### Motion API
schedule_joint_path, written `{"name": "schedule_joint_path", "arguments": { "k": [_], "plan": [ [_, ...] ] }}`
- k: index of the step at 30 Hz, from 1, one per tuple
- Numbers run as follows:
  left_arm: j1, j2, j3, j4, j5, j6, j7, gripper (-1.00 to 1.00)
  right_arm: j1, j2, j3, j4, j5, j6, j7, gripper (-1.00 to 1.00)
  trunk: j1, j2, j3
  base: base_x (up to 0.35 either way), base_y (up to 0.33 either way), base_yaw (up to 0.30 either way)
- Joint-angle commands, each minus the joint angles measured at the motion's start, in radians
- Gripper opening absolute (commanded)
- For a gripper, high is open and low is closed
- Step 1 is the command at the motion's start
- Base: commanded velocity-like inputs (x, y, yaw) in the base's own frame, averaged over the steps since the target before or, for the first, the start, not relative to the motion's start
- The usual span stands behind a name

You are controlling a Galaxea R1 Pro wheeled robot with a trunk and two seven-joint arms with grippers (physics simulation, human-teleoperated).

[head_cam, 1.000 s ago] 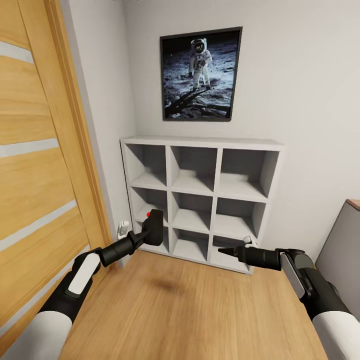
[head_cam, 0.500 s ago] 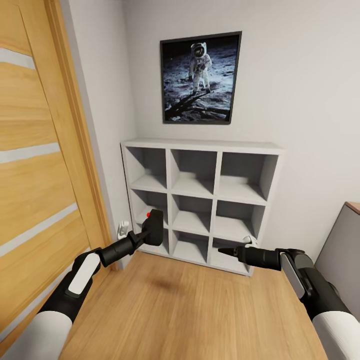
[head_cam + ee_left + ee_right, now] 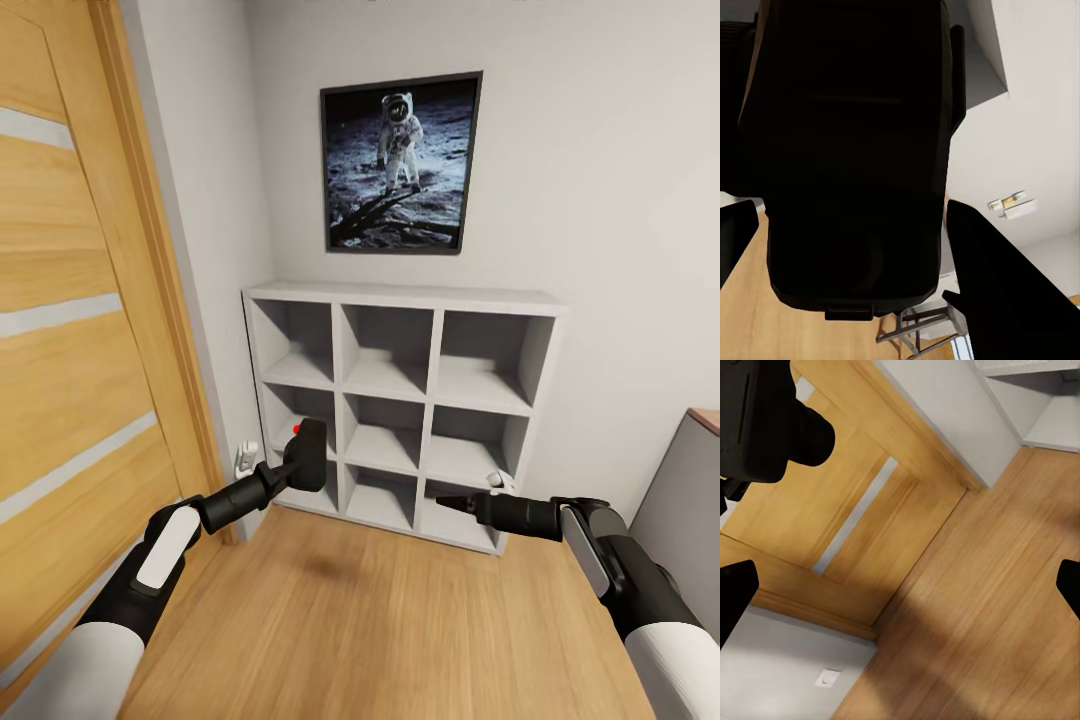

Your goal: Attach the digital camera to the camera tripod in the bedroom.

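Wooden door (image 3: 70, 330) on your far left, close by the left arm. Your left pincer (image 3: 300, 468) is clamped on the digital camera (image 3: 308, 455), red button up, held in the air in front of the lower-left cubbies of the white cube shelf (image 3: 405, 400). In the left wrist view the camera body (image 3: 847, 150) sits between the two fingers. Part of what may be the camera tripod (image 3: 916, 330) shows past it, too partial to be sure.

Step in hand, by my judgement: carrying the camera to the tripod. Keep the grip firm and the camera level; turn the base away from this corner before extending the arm.

An astronaut picture (image 3: 402, 160) hangs on the wall above the shelf. Your right pincer (image 3: 450, 503) points at the shelf's bottom-right cubby, fingers spread wide open, holding nothing. A grey furniture edge (image 3: 685, 490) crowds the right.

Obstacles: door and shelf are both tight; swing slowly.
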State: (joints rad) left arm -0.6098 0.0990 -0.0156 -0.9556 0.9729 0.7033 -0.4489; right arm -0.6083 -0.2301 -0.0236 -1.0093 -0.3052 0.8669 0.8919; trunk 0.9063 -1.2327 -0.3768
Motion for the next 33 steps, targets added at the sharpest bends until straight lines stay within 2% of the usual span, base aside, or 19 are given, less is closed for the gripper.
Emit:
{"name": "schedule_joint_path", "arguments": {
  "k": [1, 33],
  "plan": [
    [-0.001, 0.001, -0.001, 0.0, 0.006, 0.004, -0.001, -1.0, -0.001, 0.0, -0.001, 0.0, 0.0, 0.004, 0.003, 1.0, -0.004, 0.007, 0.002, 0.0, 0.0, 0.0],
    [-0.001, 0.001, -0.001, 0.0, 0.006, 0.004, -0.001, -1.0, -0.001, 0.001, -0.001, 0.003, -0.002, 0.004, 0.002, 1.0, -0.127, 0.231, 0.102, 0.0, 0.0, 0.0]
  ]
}}
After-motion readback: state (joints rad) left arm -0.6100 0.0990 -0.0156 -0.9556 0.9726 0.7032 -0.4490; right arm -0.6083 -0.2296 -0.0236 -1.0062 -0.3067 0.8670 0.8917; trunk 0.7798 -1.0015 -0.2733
